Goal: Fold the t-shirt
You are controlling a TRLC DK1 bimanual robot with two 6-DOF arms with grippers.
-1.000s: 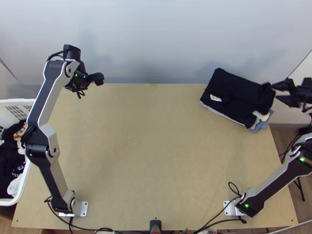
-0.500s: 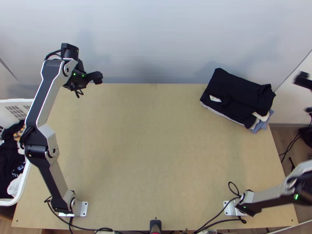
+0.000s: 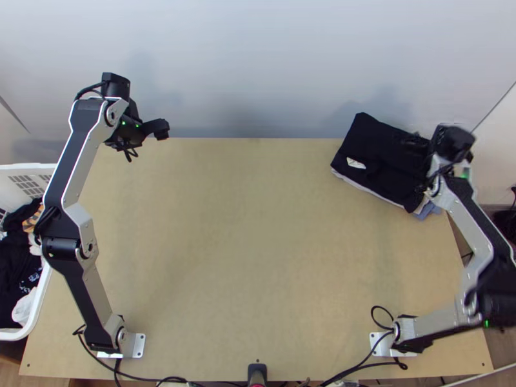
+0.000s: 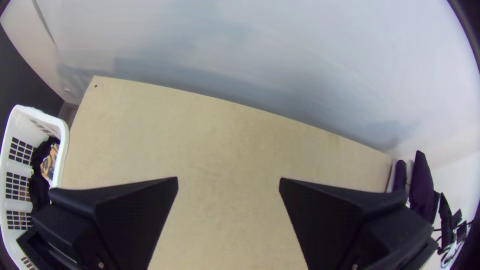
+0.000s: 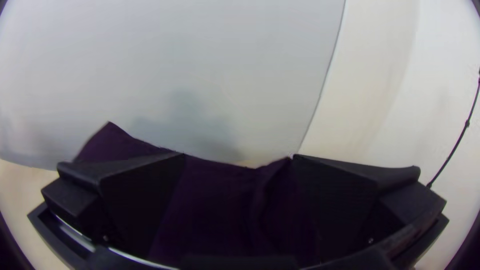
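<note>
A black T-shirt [image 3: 377, 145] lies folded on the counter's [image 3: 258, 258] far right corner, apparently under the right gripper's [image 3: 422, 151] parted fingers. The left gripper [image 3: 158, 128], spread wide, hangs near the far edge; a white basket [image 3: 42, 298] flanks the left, a pale wall [image 3: 258, 64] behind.

Laundry basket [image 3: 40, 300]: just beyond the table's [image 3: 258, 258] left edge, as I look down
Clothes [image 3: 16, 258]: in the basket
Clothes stack [image 3: 380, 155]: I see it on the table's far right corner
Wall [image 3: 258, 64]: behind the table, along its far edge
</note>
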